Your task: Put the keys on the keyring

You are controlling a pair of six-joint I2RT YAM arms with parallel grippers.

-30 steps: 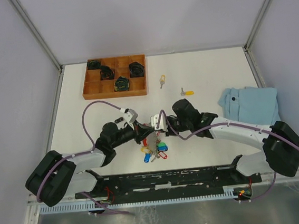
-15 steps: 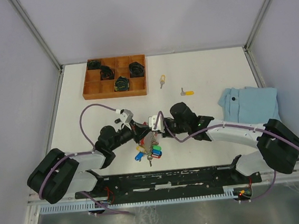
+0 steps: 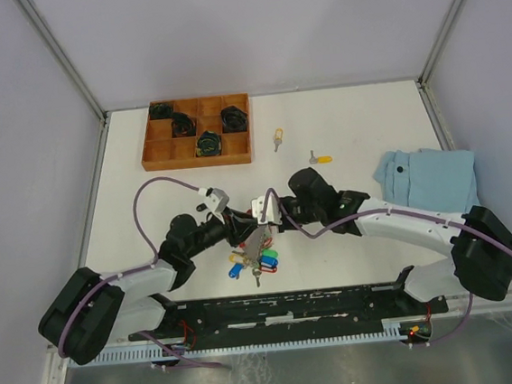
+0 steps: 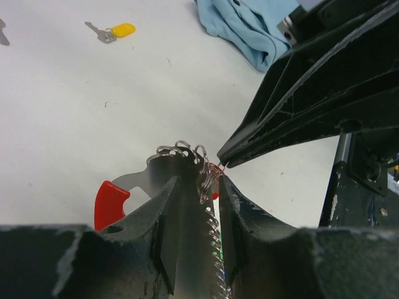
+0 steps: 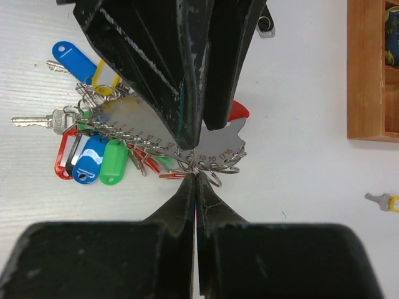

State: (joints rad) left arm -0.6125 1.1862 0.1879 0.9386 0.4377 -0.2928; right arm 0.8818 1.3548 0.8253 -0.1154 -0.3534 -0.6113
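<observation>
My right end effector (image 5: pixel 196 176) is pinched shut on the keyring (image 5: pixel 118 124) at its edge. My left end effector (image 4: pixel 198 182), jaws narrowly apart, straddles the keyring lengthwise. Two loose keys (image 3: pixel 322 158) lie on the surface (image 3: pixel 367 118) well beyond both, toward the right end effector's side, nearer my right arm.

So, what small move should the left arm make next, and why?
Probably close the left gripper on the keyring: its jaws stand apart around it, the right gripper pinches it shut at the edge, and a yellow-tagged key lies loose farther off, waiting to be fetched.
</observation>
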